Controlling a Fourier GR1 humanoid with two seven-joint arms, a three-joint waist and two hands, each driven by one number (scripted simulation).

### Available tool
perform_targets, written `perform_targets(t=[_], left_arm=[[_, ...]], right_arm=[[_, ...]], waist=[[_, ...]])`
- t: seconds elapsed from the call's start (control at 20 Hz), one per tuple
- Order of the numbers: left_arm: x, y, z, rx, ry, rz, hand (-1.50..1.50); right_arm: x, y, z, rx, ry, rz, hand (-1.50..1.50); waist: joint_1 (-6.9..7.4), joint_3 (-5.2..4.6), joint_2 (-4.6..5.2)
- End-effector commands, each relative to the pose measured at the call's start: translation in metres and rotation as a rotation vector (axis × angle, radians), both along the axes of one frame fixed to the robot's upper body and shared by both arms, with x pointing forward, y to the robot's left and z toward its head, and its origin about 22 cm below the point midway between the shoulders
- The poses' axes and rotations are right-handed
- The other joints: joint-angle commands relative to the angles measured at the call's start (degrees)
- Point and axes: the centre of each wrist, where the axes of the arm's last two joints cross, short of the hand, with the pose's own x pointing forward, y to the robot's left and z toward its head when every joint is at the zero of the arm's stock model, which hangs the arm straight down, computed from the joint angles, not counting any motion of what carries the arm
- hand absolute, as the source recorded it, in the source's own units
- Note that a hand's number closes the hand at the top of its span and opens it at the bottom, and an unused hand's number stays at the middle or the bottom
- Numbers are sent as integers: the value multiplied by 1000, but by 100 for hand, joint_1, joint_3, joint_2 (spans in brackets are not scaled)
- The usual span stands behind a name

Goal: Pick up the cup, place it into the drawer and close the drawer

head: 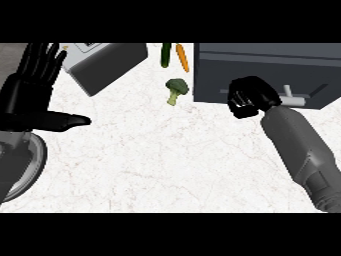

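Right hand: fingers curled, empty-looking, at dark grey box drawer front, far right, beside white handle. Cup: unseen, probably inside. Push straight, centred. Left hand: open, resting left.

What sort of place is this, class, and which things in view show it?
Most likely a kitchen counter: a pale marbled worktop, broccoli and a carrot lying on it, and a grey drawer unit with a light handle.

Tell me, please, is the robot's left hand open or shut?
Open: the left hand has straight, spread fingers and holds nothing.
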Motion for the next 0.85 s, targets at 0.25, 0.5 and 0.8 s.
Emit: perform_targets(t=[0.25,0.5,0.8], left_arm=[[-2,7,-7,-8,12,-62,-150],[-2,-6,-15,-28,18,-76,-150],[-1,-15,-19,-28,17,-73,-150]], right_arm=[[21,-36,39,25,7,-93,150],[25,-49,54,108,-45,-111,150],[22,-58,50,105,-42,-108,150]], waist=[[227,26,202],[245,29,235],[287,33,257]])
